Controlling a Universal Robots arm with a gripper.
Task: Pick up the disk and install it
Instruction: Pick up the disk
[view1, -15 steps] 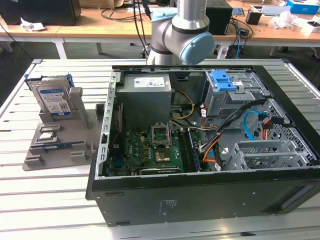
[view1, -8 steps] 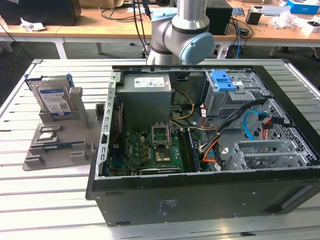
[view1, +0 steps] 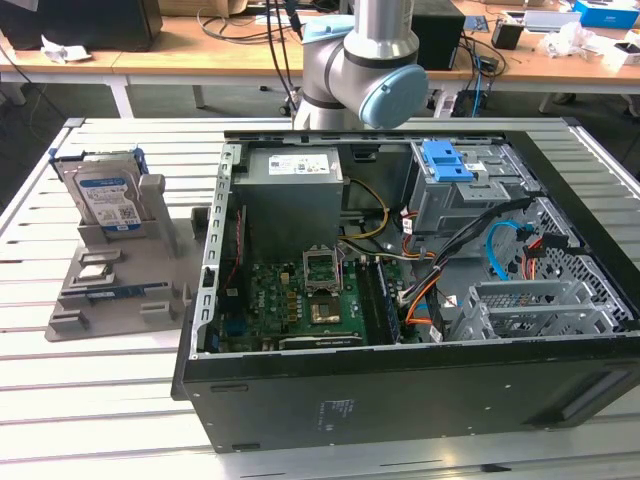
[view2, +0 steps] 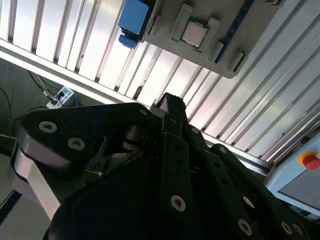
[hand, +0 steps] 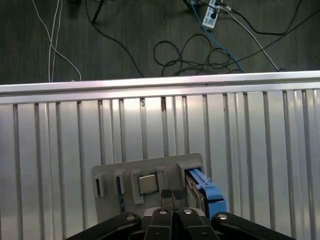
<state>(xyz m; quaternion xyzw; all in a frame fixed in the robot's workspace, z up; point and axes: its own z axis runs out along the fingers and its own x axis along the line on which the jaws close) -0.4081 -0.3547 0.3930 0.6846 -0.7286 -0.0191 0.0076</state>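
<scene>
The disk (view1: 108, 195) stands upright on edge in a grey holder (view1: 110, 290) at the exterior view's left, its white-and-blue label facing the camera and a blue frame around it. In the first wrist view my gripper (hand: 173, 196) hangs well above the holder (hand: 120, 175), its fingertips together with nothing between them. The disk's blue frame (hand: 206, 191) lies just beside them. In the second wrist view the black fingers (view2: 171, 106) are seen from behind, with the blue frame (view2: 134, 17) and the holder (view2: 220, 55) beyond them.
An open computer case (view1: 400, 390) fills the exterior view's middle and right, with a grey power supply box (view1: 292, 190), a motherboard (view1: 300, 300), cables and a bare blue bracket (view1: 447, 160) on the drive cage. The holder also carries a processor chip (hand: 147, 183). The slatted table's edge (hand: 160, 86) borders floor with cables.
</scene>
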